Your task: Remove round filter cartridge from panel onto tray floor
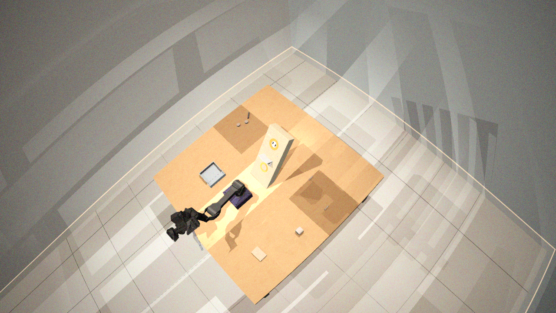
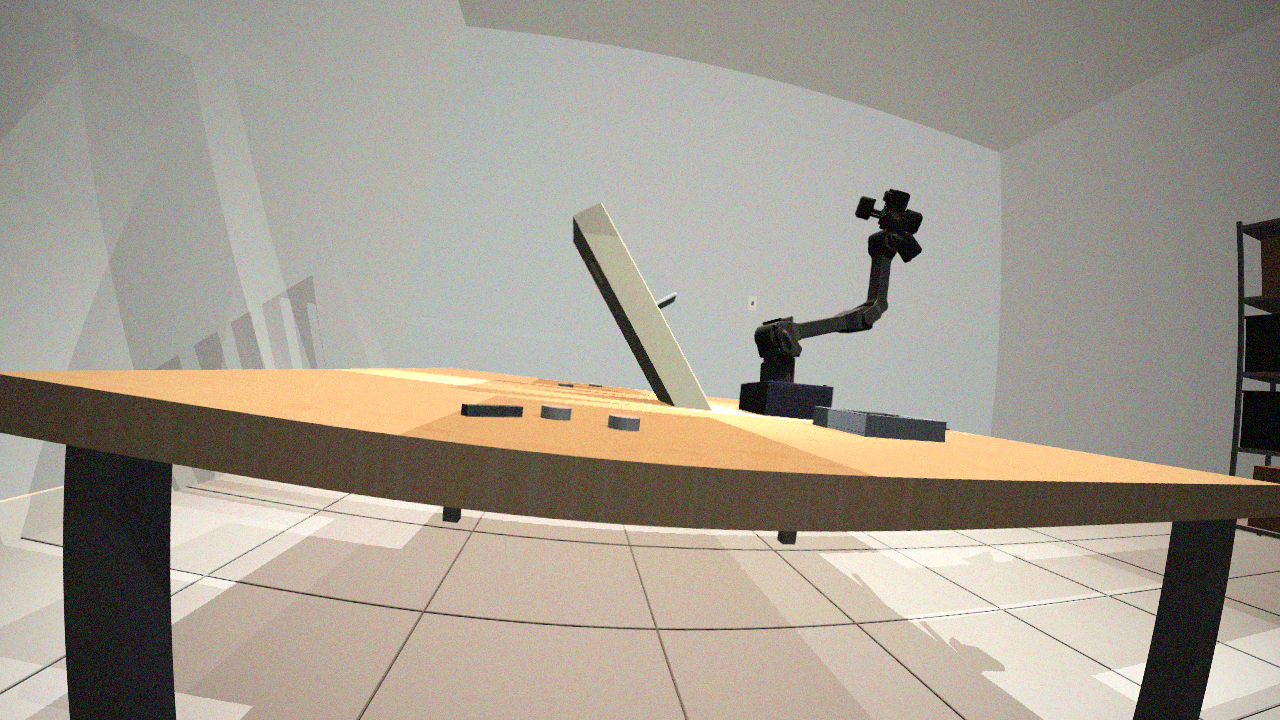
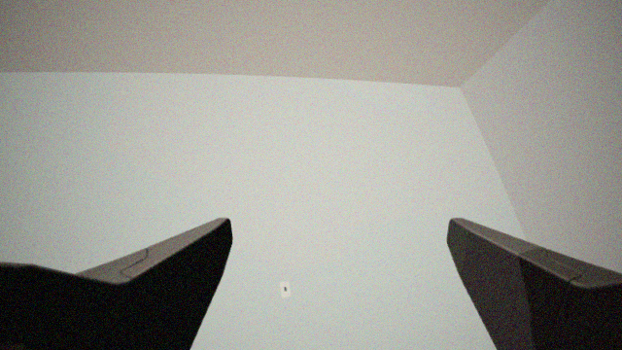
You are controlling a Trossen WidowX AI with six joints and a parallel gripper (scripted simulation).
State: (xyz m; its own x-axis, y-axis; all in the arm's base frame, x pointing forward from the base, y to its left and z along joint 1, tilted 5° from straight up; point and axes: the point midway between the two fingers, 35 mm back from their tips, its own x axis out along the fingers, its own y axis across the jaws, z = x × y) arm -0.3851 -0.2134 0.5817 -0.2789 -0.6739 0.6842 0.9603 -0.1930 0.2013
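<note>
My arm stands raised high above the worktop (image 2: 626, 447), its gripper (image 2: 887, 214) pointed at the room wall, fingers spread wide apart with nothing between them. The filter cartridge (image 1: 274, 144) sits in the upper part of the tilted panel (image 1: 268, 173), inside a yellow ring, its two dark slots showing. The grey tray (image 1: 212, 174) lies on the worktop to the panel's left, well apart from it.

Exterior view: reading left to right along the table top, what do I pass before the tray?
Dark flat bar → first grey disc → second grey disc → leaning service panel → arm's dark base block → grey tray. The open gripper is raised high above the table, touching nothing.
</note>
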